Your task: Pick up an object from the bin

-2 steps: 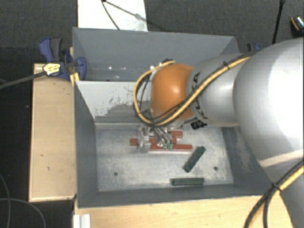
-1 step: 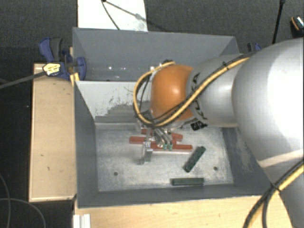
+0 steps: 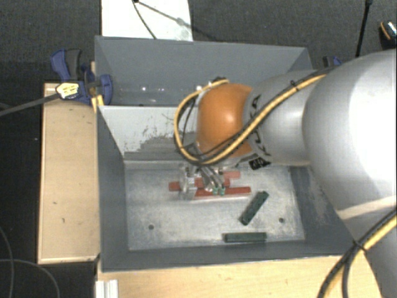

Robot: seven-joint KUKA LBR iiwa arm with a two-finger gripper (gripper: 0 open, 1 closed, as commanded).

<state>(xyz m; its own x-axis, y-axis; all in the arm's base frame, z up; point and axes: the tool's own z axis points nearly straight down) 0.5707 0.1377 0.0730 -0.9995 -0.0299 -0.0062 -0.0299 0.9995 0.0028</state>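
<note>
From where I stand, the left part of the grey bin (image 3: pixel 111 185) is bare metal, with a scuffed, scratched slope running down to the floor. Toward the middle of the floor, near the back wall, lie some flat red pieces (image 3: pixel 231 192). One long one runs left to right, and shorter red ends poke out on either side.

The claw (image 3: pixel 201 185) is down right on top of them, its metal tip among the red, and it looks to be touching them. The wrist crowds the spot, so I cannot tell whether the claw is released or clenched, or whether it has anything in its grasp.

Above it sits the round orange cover (image 3: pixel 223 120), with yellow and black cables (image 3: pixel 180 123) looped round its left side.

Further right, well apart from the claw, a dark block (image 3: pixel 254 207) lies tilted on the floor. Just in front of it, a dark bar (image 3: pixel 245 236) lies flat along the near wall.

The thick silver arm (image 3: pixel 347 141) comes in over the bin's right rim.
</note>
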